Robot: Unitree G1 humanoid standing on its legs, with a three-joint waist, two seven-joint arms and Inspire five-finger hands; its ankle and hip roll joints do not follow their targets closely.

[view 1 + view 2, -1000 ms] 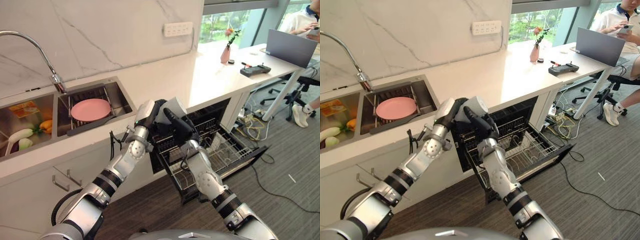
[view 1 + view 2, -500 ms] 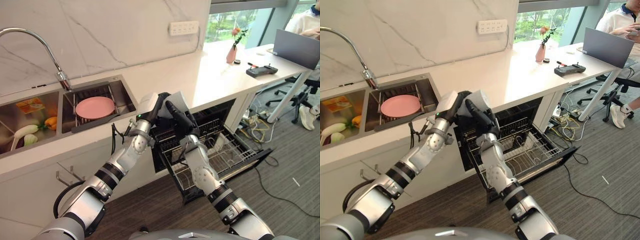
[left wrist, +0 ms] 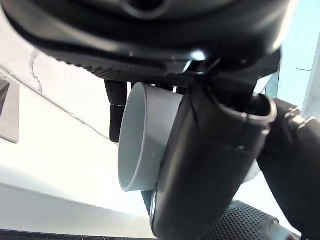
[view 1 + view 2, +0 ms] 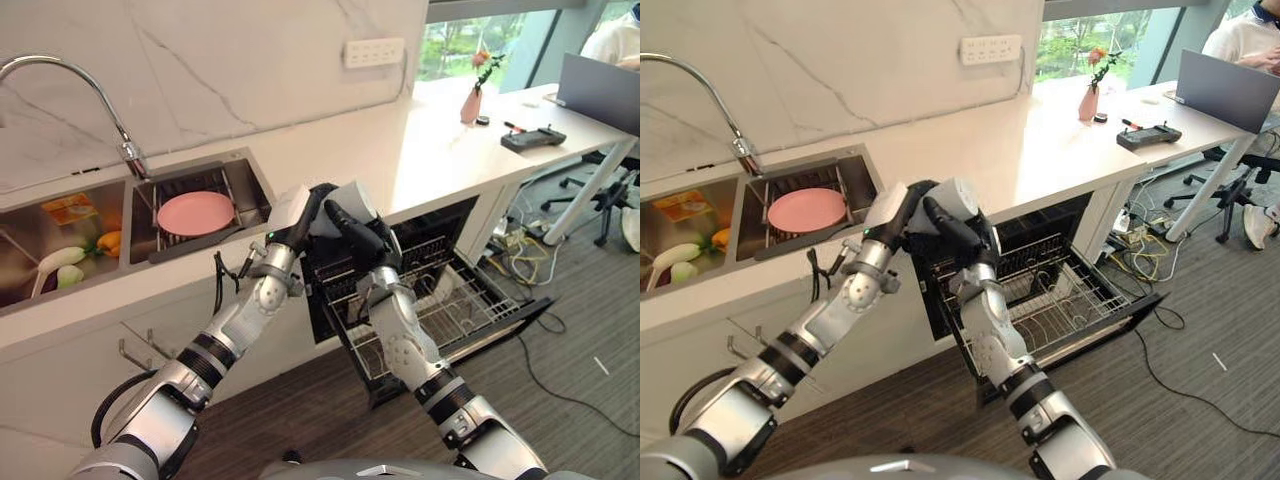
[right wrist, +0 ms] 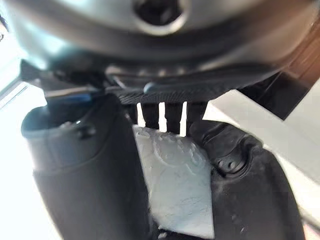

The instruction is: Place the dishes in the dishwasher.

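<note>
Together, left hand [image 4: 312, 208] and right hand [image 4: 352, 228] clasping white cup [image 4: 352, 203] above open dishwasher [image 4: 440, 300], at desk [image 4: 400, 160] front edge.

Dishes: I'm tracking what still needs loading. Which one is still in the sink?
The pink plate, lying flat on the sink's rack. The other dish, a white cup, is held between both hands above the open dishwasher.

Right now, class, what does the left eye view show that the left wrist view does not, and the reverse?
Left eye view alone: the pink plate in the sink, the faucet and the open dishwasher rack. Left wrist view alone: the grey cup's open mouth and hollow inside. Both: the left hand and right hand meeting on that cup above the counter.
</note>
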